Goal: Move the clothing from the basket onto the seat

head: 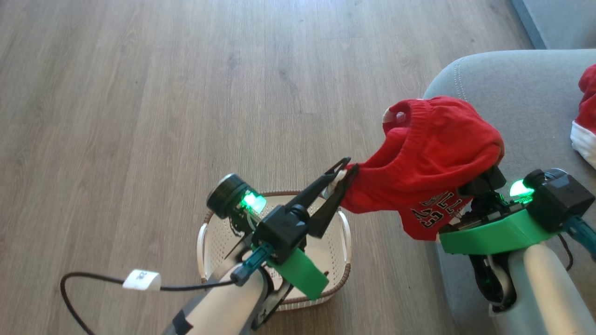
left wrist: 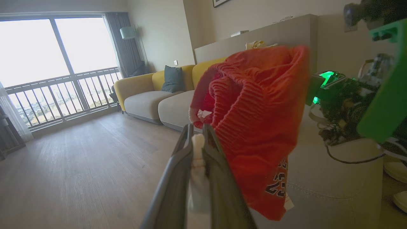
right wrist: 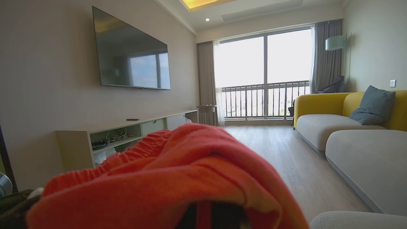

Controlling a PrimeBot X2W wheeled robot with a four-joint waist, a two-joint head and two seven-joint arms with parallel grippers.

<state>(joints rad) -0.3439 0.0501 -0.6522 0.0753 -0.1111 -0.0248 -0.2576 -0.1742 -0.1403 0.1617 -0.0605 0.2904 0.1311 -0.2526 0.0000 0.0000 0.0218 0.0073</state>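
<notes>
The red shorts (head: 433, 153) of the clothing hang in the air between my two grippers, over the floor and the rounded corner of the grey seat (head: 521, 88). My left gripper (head: 345, 173) is shut on a white bit of their trim, seen close in the left wrist view, with the left gripper (left wrist: 198, 136) beside the shorts (left wrist: 260, 127). The other end lies draped over my right gripper (head: 486, 184), whose fingers are hidden under the cloth (right wrist: 178, 178). A second red garment (head: 587, 116) with white trim lies on the seat at the right edge. The cream basket (head: 219, 242) stands on the floor under my left arm.
Wood floor (head: 186, 93) stretches to the left and far side of the basket. A black cable with a white tag (head: 142, 280) loops beside my left forearm. A yellow-backed sofa (right wrist: 349, 127) and a low TV unit (right wrist: 127, 130) stand farther off.
</notes>
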